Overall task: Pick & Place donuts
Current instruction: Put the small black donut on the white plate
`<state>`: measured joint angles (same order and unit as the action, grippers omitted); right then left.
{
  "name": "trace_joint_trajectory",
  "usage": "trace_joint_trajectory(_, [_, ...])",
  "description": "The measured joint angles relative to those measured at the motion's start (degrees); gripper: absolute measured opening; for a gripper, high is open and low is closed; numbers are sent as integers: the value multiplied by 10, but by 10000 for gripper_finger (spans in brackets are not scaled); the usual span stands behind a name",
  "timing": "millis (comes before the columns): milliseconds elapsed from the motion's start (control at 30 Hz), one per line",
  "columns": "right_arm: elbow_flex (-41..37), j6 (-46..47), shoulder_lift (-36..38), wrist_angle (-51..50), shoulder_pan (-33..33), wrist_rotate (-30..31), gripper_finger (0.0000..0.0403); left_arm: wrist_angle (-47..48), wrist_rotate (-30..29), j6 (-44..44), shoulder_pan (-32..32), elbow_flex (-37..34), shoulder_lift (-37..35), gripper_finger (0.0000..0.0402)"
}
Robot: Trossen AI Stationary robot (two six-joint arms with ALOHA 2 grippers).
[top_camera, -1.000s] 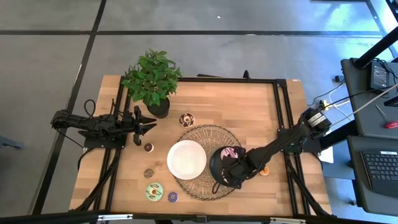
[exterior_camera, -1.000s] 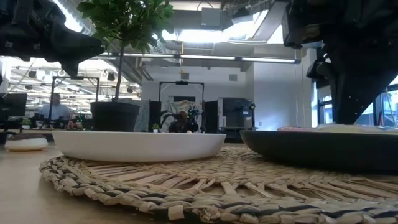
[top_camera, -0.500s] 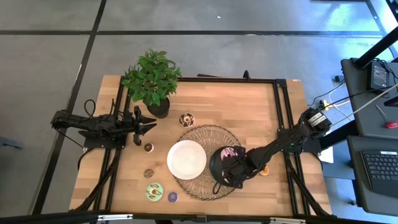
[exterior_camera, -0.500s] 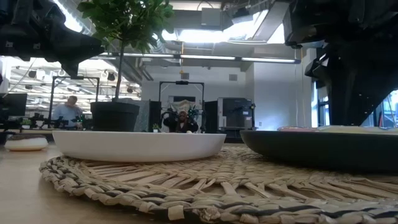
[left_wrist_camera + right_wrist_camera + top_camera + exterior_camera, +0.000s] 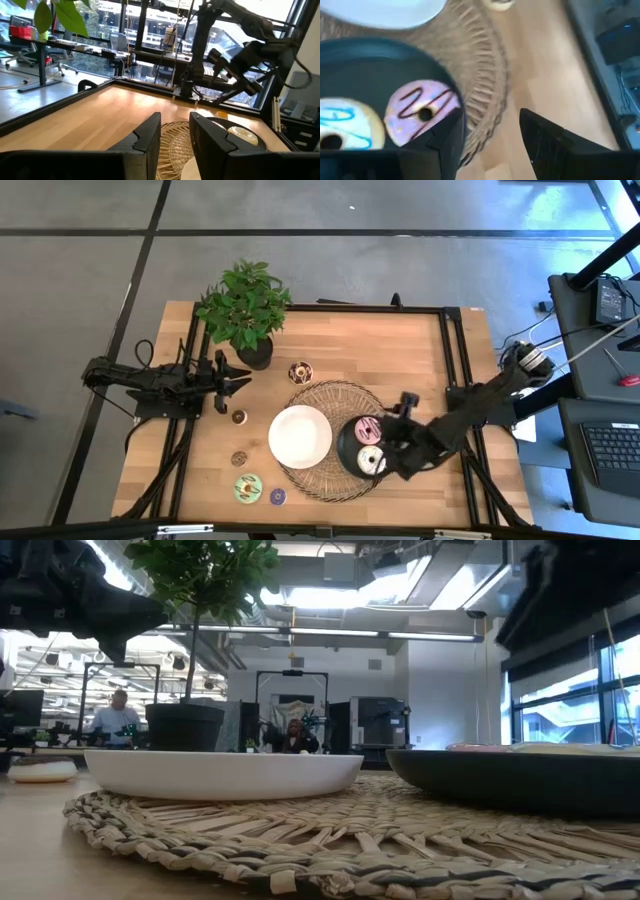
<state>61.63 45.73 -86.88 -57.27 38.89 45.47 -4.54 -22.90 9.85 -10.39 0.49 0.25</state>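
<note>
With its fingers apart and empty, the right gripper [image 5: 392,450] hangs just beside the black plate [image 5: 345,448], where a pink donut [image 5: 367,429] and a cream donut [image 5: 372,462] lie side by side, apparently just delivered, while the left gripper [image 5: 238,377], fingers slightly apart and empty, waits over the counter [image 5: 380,350] near the potted plant [image 5: 245,308].

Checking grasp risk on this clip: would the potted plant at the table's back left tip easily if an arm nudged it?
Probably yes. The potted plant carries a leafy crown much wider than its small dark pot, on a thin stem in the low view, so it looks top-heavy. A push on the foliage would likely just bend it; a push at the pot might slide it on the smooth wooden table.
</note>
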Motion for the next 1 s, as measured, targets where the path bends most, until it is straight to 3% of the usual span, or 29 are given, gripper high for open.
trace_joint_trajectory(167, [-48,38,86,16,-2,-82,195,-2,3,-1,0,0,0,102])
trace_joint_trajectory(300, [-109,-20,158,109,-16,-86,195,-3,3,-1,0,0,0,113])
trace_joint_trajectory(433, [-189,-153,224,284,-47,-85,195,-3,27,1,0,0,0,132])
trace_joint_trajectory(600, [-265,-352,288,515,-117,-150,195,-6,31,45,0,0,0,175])
trace_joint_trajectory(700, [-301,-474,314,627,-150,-96,195,1,30,55,0,0,0,203])
trace_joint_trajectory(800, [-312,-546,332,645,-169,-5,195,1,42,44,0,0,0,221])
trace_joint_trajectory(867, [-312,-494,337,639,-171,19,195,1,59,51,0,0,0,226])
trace_joint_trajectory(933, [-312,-463,338,628,-171,-13,195,1,74,63,0,0,0,227])
trace_joint_trajectory(1000, [-312,-461,336,609,-171,-83,195,1,79,58,0,0,0,228])
